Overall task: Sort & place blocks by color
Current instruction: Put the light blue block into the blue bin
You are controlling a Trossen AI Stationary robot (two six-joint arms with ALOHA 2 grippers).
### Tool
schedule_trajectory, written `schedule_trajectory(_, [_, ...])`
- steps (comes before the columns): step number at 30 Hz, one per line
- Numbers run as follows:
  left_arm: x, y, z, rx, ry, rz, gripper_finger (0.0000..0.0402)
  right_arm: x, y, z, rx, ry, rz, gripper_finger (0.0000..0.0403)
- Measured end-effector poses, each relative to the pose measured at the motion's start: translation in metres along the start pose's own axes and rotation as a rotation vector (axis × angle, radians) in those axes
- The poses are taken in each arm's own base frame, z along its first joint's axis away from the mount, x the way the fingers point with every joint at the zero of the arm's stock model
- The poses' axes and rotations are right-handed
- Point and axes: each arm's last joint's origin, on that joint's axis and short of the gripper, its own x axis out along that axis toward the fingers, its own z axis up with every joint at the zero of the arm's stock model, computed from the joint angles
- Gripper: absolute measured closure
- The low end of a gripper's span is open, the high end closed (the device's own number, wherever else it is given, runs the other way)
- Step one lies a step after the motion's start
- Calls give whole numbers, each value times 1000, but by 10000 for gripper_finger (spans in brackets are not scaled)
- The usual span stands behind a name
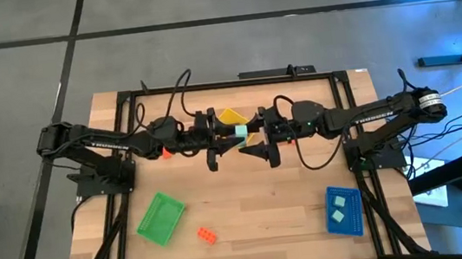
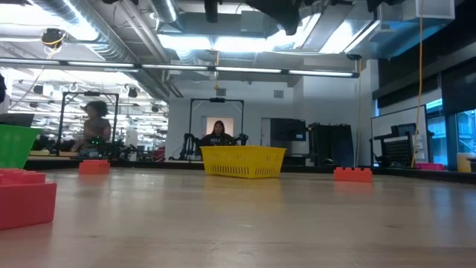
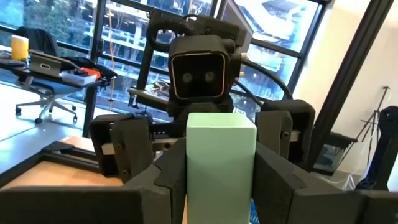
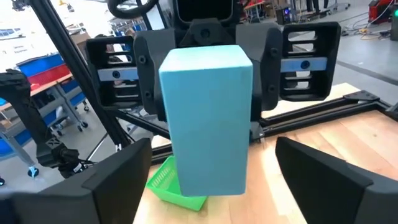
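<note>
A mint-teal block (image 1: 241,131) is in the air over the table's middle, between my two grippers, which face each other. My left gripper (image 1: 233,135) is shut on it; in the left wrist view the block (image 3: 221,162) fills the gap between its fingers. My right gripper (image 4: 227,186) is open, and its fingers stand wide on either side of the block's (image 4: 208,118) free end without touching it. Two mint blocks (image 1: 339,207) lie in the blue tray (image 1: 355,224). Orange-red blocks lie on the table (image 1: 206,233) (image 1: 165,153). No purple block shows. My left gripper pinches the mint-teal block between its two fingers (image 3: 171,177), one on each long side face (image 4: 171,93). It comes in level from the table's left. The block is lifted clear of the table, and its free end (image 4: 208,168) points toward my right gripper.
The yellow tray (image 1: 231,115) lies under the grippers toward the far edge, and shows in the low view (image 2: 243,160). The green tray (image 1: 161,218) is near left, the blue tray near right. Bare wood lies between them. A dark frame (image 1: 123,96) rims the table.
</note>
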Motion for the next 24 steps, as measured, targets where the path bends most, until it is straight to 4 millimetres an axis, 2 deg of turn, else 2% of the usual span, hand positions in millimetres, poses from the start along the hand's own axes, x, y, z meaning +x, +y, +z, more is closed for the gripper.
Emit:
schedule_trajectory(4, [0, 0, 0, 0, 1, 1, 277, 0, 0, 0, 0, -3, 1, 110])
schedule_trajectory(11, [0, 1, 0, 23, 0, 5, 277, 0, 0, 0, -3, -2, 1, 241])
schedule_trajectory(13, [0, 1, 0, 14, -1, 6, 277, 0, 0, 0, -16, -1, -1, 266])
schedule_trajectory(16, [0, 1, 0, 15, -1, 6, 275, 0, 0, 0, -23, -1, 0, 266])
schedule_trajectory(24, [-2, 4, 0, -11, 34, 17, 206, 0, 0, 0, -18, 0, 1, 266])
